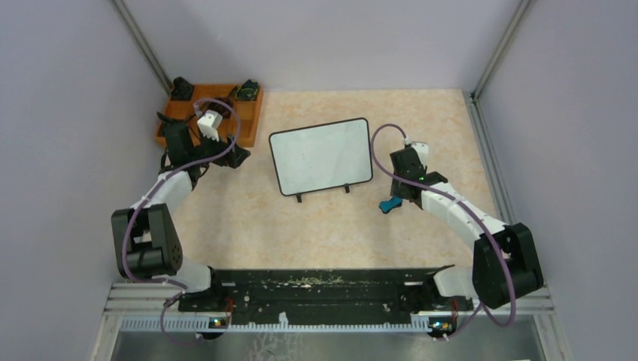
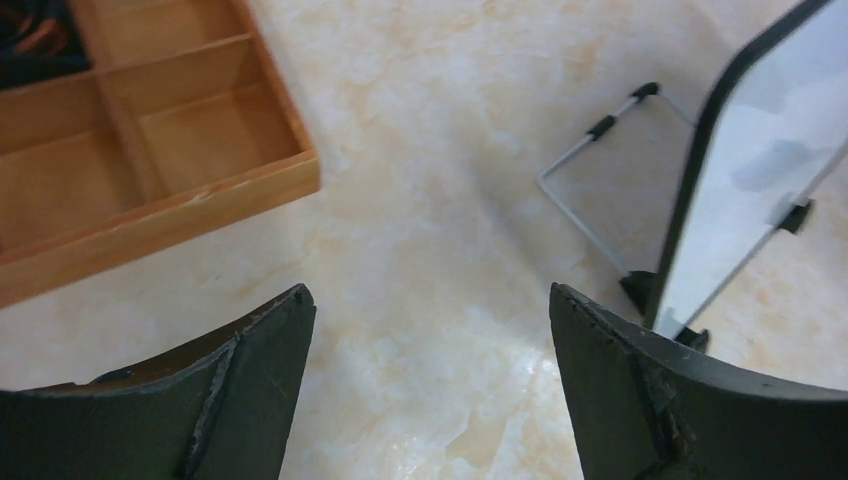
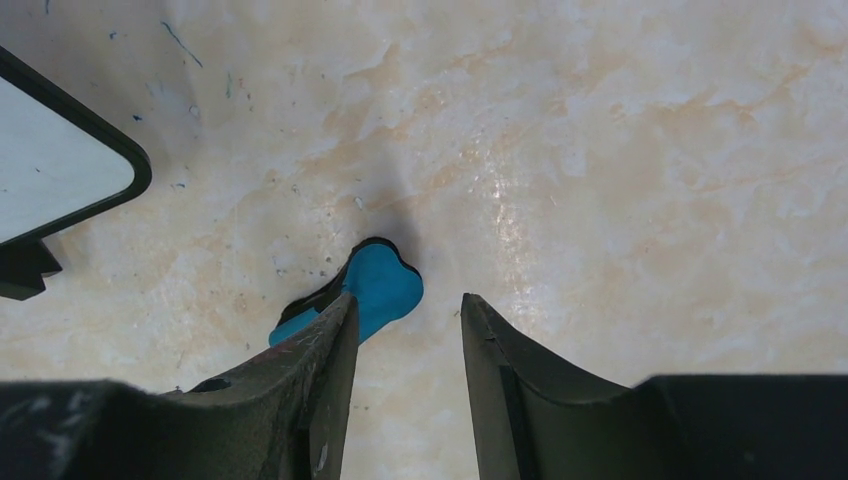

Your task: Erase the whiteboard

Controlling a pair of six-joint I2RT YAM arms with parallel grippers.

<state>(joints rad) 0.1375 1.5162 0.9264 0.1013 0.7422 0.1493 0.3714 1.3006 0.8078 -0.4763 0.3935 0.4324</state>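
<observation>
Marbled tabletop (image 1: pixel 316 226); left tool (image 2: pixel 428 292) agape, empty; right tool (image 3: pixel 409 300) ajar beside eraser (image 3: pixel 385 285)

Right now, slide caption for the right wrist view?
Right gripper open above the table, blue eraser lying just beside it, whiteboard corner at left.

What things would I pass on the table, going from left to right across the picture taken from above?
orange tray → whiteboard → blue eraser
</observation>
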